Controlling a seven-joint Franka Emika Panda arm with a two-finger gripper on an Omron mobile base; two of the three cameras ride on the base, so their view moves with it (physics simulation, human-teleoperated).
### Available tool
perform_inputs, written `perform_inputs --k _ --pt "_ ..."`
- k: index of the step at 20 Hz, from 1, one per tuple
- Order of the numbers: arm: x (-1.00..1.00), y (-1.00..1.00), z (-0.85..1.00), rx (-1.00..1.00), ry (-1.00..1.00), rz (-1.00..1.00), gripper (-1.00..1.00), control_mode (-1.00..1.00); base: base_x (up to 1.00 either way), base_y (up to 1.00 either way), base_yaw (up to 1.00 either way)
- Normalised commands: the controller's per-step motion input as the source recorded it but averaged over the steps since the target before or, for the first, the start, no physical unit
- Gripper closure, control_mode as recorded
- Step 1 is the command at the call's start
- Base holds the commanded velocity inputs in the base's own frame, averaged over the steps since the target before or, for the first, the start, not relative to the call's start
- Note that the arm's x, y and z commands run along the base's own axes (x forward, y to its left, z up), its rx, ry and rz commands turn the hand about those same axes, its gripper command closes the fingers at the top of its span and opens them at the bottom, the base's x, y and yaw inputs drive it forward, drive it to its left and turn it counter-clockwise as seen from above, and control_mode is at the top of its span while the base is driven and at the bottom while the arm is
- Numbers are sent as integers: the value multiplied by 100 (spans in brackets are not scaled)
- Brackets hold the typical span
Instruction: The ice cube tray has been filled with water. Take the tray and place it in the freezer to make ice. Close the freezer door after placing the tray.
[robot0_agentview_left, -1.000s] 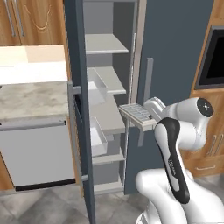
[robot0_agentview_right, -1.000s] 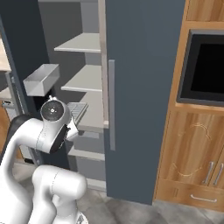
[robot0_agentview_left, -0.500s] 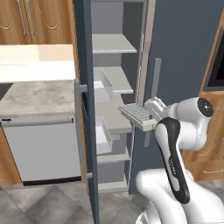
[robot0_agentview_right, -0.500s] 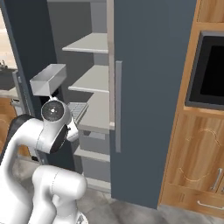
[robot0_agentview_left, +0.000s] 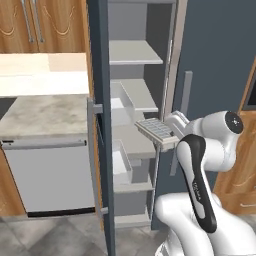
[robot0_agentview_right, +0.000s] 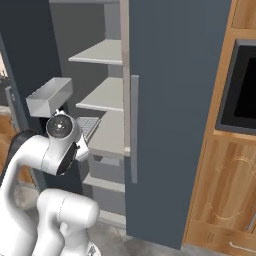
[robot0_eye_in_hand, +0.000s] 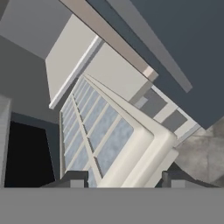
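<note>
Ice cube tray held at the open freezer, level with a middle shelf.

Hand view: gripper with its 2 fingers clamped on the tray's near rim, compartments facing the camera. Left base view: freezer door swung open beside a dishwasher.

ice cube tray half hidden by arm
</note>
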Motion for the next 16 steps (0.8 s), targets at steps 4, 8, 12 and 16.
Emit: perform_inputs --k 4,8,12,16 --pt "0 0 0 0 0 0 100 100 50 0 0" --pt "0 0 0 0 0 0 100 100 47 0 0" --pt "0 0 0 0 0 0 100 100 41 0 0" --pt "0 0 0 0 0 0 100 100 26 0 0"
